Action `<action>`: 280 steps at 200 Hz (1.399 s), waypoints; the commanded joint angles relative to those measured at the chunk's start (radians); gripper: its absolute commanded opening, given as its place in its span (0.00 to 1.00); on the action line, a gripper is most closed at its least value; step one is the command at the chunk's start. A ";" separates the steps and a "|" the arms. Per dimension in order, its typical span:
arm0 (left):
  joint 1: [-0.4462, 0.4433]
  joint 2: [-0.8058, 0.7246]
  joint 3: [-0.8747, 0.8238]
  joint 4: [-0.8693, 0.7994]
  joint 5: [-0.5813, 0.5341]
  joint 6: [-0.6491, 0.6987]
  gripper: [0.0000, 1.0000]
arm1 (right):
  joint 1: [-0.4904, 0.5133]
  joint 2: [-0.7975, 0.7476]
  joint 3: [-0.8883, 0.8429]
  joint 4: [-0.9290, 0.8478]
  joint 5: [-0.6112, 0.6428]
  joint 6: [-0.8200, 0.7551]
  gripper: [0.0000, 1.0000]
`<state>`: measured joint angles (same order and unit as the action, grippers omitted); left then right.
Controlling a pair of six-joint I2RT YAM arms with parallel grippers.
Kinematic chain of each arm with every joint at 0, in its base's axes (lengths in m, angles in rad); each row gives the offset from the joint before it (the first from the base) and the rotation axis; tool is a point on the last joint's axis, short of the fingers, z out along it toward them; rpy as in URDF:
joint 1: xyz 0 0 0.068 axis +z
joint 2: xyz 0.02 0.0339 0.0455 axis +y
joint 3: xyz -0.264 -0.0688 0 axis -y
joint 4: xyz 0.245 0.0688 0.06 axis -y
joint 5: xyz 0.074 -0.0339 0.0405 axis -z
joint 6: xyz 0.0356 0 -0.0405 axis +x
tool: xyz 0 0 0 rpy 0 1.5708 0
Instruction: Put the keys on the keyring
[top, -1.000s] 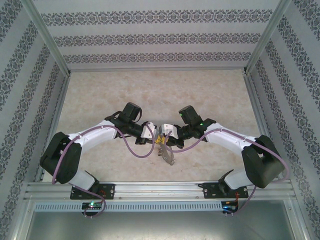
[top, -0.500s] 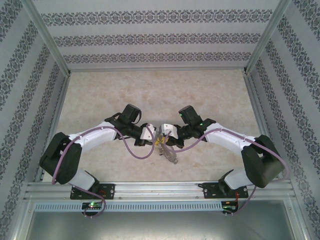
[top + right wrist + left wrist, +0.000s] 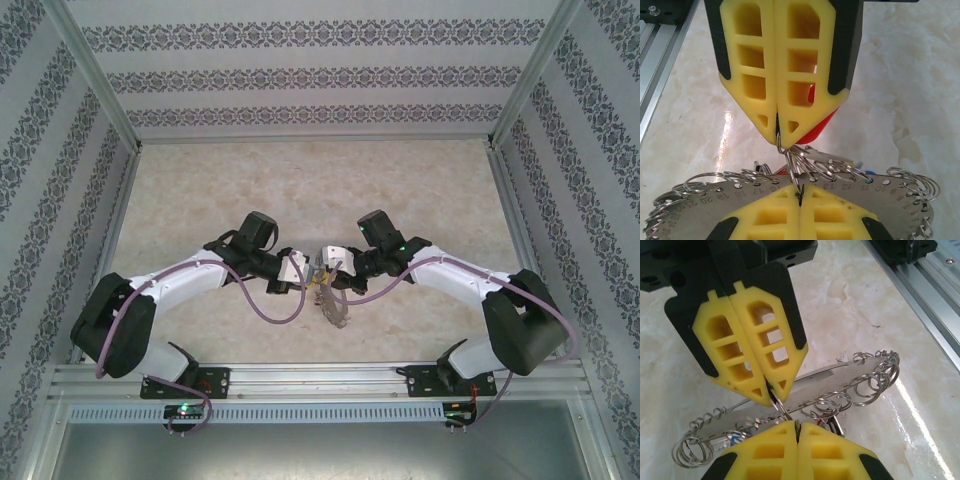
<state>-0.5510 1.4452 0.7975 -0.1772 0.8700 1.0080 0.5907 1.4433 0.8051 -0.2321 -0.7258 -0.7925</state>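
The keyring [image 3: 700, 210] is a silvery curved plate with numbered holes that carries several split rings [image 3: 875, 377]. It hangs between the two grippers above the table [image 3: 335, 305]. My left gripper [image 3: 797, 424] and my right gripper [image 3: 800, 192] face each other tip to tip, and both are shut on the same thin split ring [image 3: 792, 165]. That ring spans the short gap between them. In the top view the left gripper [image 3: 303, 268] and right gripper [image 3: 330, 262] nearly touch. A key with a red head [image 3: 826, 124] sits behind the left fingers [image 3: 790, 75]. More keys [image 3: 834, 423] dangle under the plate.
The marble-patterned table top [image 3: 320, 180] lies open beyond the arms. An aluminium rail [image 3: 320, 378] runs along the near edge and shows at the corner of the wrist views [image 3: 935, 295]. Purple cables [image 3: 270, 305] loop beneath both forearms.
The left arm's elbow has swung outward to the left and lower. Both grippers and the hanging keyring have hardly moved, and both stay shut.
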 commanded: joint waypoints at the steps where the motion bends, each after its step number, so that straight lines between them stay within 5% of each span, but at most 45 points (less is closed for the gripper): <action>1: -0.020 -0.023 -0.017 0.051 -0.009 -0.042 0.00 | 0.003 0.008 0.024 0.013 -0.037 -0.020 0.00; 88: -0.014 -0.062 -0.008 0.023 -0.062 -0.024 0.00 | 0.036 0.033 0.050 -0.052 -0.064 -0.065 0.00; 280: -0.029 -0.019 0.050 -0.067 0.063 0.057 0.00 | 0.035 0.042 0.048 -0.016 -0.061 -0.052 0.00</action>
<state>-0.5636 1.4467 0.8249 -0.2024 0.8677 1.0298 0.6304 1.4811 0.8314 -0.2752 -0.7326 -0.8440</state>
